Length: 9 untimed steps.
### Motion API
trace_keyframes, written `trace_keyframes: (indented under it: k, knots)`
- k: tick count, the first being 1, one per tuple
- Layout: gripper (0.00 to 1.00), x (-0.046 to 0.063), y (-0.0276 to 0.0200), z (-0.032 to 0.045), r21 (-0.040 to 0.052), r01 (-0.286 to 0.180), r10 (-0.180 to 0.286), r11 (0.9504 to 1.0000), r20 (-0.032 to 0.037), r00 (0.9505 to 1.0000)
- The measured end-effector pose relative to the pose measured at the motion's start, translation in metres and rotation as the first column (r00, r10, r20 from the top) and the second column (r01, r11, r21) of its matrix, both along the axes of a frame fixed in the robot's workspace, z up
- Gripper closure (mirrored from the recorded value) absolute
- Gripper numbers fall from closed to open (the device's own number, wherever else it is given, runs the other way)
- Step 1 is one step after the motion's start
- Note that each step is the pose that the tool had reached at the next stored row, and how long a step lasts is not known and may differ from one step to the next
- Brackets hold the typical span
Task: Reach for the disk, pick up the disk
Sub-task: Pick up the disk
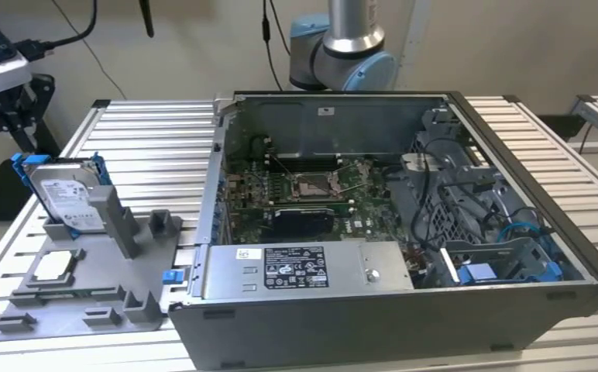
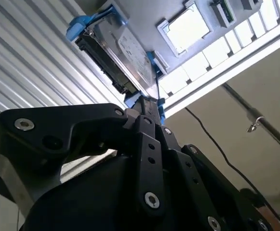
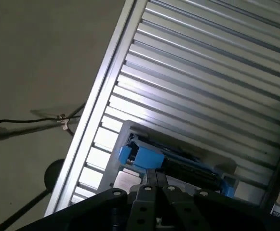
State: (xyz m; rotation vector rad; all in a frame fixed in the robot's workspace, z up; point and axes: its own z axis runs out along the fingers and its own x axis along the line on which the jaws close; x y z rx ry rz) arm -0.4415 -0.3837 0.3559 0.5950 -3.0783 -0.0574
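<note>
Leaning in grey stand (image 1: 82, 306), disk (image 2: 127, 53) just ahead of pincer (image 2: 148, 109), apart

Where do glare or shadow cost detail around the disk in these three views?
Exterior view: the light is even and the disk shows plainly, but the inside of the computer case is shadowed. Second wrist view: the chip and the table edge beside it are washed out white. First wrist view: a glare patch lies on the table near the disk, and the floor is dim.
</note>
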Motion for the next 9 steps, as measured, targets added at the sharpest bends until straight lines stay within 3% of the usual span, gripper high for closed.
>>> trace_keyframes:
  k: [5, 9]
  knots:
    - [1.00, 0.0000, 0.0000, 0.0000, -0.0003, -0.090, 0.090, 0.9960, 0.0001, 0.9960]
    - [1.00, 0.0000, 0.0000, 0.0000, -0.0003, -0.163, 0.163, 0.9865, 0.0002, 0.9865]
